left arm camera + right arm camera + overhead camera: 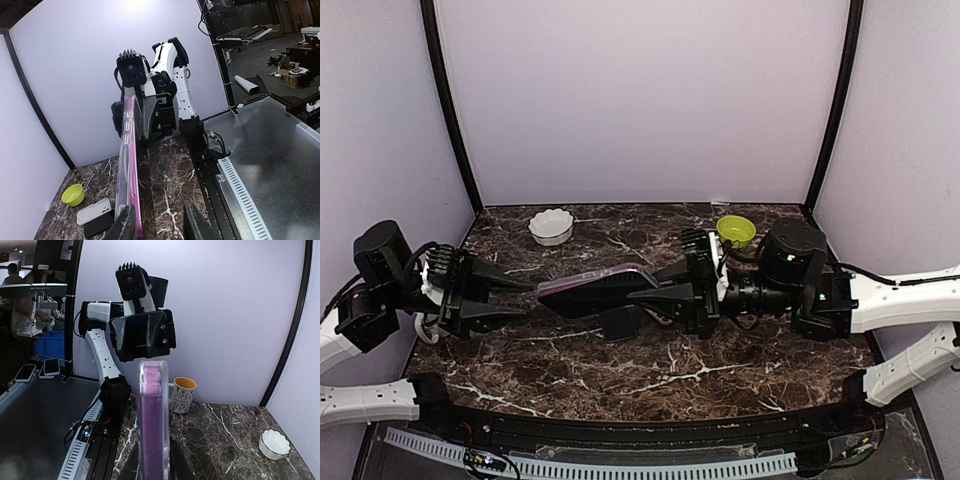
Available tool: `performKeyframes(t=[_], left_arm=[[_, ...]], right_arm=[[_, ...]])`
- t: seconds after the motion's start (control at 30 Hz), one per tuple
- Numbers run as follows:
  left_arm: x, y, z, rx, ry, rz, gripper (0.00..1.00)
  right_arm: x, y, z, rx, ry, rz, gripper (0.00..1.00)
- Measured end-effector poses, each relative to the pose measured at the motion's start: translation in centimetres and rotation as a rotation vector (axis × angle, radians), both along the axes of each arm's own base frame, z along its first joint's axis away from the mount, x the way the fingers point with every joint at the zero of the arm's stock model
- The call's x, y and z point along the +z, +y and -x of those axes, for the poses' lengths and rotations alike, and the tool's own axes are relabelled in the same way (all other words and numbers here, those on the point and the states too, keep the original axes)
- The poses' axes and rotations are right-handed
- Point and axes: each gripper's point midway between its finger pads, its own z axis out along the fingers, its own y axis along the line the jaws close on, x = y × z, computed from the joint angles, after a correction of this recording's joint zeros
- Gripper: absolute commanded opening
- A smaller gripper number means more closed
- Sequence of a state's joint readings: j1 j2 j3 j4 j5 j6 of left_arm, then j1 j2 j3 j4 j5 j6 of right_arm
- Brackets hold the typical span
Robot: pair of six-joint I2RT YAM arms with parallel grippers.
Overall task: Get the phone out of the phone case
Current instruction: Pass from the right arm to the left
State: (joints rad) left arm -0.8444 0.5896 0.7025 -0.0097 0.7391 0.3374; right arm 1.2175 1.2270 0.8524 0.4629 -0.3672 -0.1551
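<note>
A pink phone (590,285) in a clear case (124,165) hangs in the air above the marble table, edge-on in both wrist views. My right gripper (645,292) is shut on its right end; in the right wrist view the phone (153,405) stands up from between my fingers (178,462). My left gripper (528,298) is open at the phone's left end. In the left wrist view one finger (125,225) rests against the case's side, and the other finger (197,226) stands well apart from the pink edge (134,170).
A white scalloped bowl (551,226) and a green bowl (736,230) stand at the back. A flowered mug (182,394) stands near the left arm's base. A spare pale case (93,211) and a black flat item (618,323) lie on the table under the phone.
</note>
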Motion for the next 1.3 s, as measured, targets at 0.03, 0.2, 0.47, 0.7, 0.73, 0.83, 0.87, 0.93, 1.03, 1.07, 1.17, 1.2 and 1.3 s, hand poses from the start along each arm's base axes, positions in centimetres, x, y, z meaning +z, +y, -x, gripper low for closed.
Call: performKeyframes(t=[0.03, 0.2, 0.47, 0.7, 0.73, 0.83, 0.87, 0.93, 1.03, 1.07, 1.17, 1.2, 1.3], left_arm=[[0.1, 0.0, 0.0, 0.000, -0.001, 0.001, 0.33], [-0.3, -0.1, 0.0, -0.004, 0.011, -0.012, 0.32], [-0.7, -0.2, -0.2, 0.000, 0.013, -0.025, 0.33], [-0.7, -0.2, -0.3, 0.003, 0.004, -0.026, 0.33], [-0.7, -0.3, -0.3, 0.003, 0.004, -0.028, 0.33], [-0.9, -0.4, -0.4, 0.002, 0.007, -0.033, 0.33], [-0.9, -0.4, -0.4, 0.001, 0.009, -0.034, 0.33], [-1.0, -0.5, -0.4, 0.000, 0.009, -0.035, 0.33], [-0.9, -0.5, -0.4, -0.001, 0.007, -0.033, 0.33], [-0.9, -0.5, -0.5, -0.001, 0.007, -0.032, 0.35], [-0.8, -0.7, -0.6, -0.002, 0.005, -0.030, 0.43], [-0.8, -0.7, -0.6, -0.004, 0.004, -0.028, 0.44], [-0.7, -1.0, -0.8, -0.005, 0.002, -0.022, 0.44]], right_arm=[[0.1, 0.0, 0.0, 0.000, 0.000, -0.002, 0.00], [0.2, 0.0, 0.0, 0.002, 0.001, -0.007, 0.00], [0.4, 0.0, 0.3, 0.020, 0.010, -0.010, 0.00], [0.4, 0.0, 0.6, 0.034, 0.023, -0.009, 0.00], [0.4, 0.0, 0.6, 0.035, 0.026, -0.009, 0.00], [0.4, 0.0, 0.6, 0.035, 0.034, -0.009, 0.00], [0.4, 0.0, 0.6, 0.035, 0.036, -0.009, 0.00], [0.4, 0.0, 0.6, 0.035, 0.043, -0.009, 0.00], [0.4, 0.0, 0.6, 0.036, 0.052, -0.010, 0.00], [0.4, 0.0, 0.6, 0.036, 0.054, -0.010, 0.00], [0.5, 0.0, 0.5, 0.035, 0.056, -0.012, 0.00], [0.5, 0.0, 0.5, 0.032, 0.056, -0.012, 0.00], [0.4, 0.0, 0.4, 0.026, 0.060, -0.013, 0.00]])
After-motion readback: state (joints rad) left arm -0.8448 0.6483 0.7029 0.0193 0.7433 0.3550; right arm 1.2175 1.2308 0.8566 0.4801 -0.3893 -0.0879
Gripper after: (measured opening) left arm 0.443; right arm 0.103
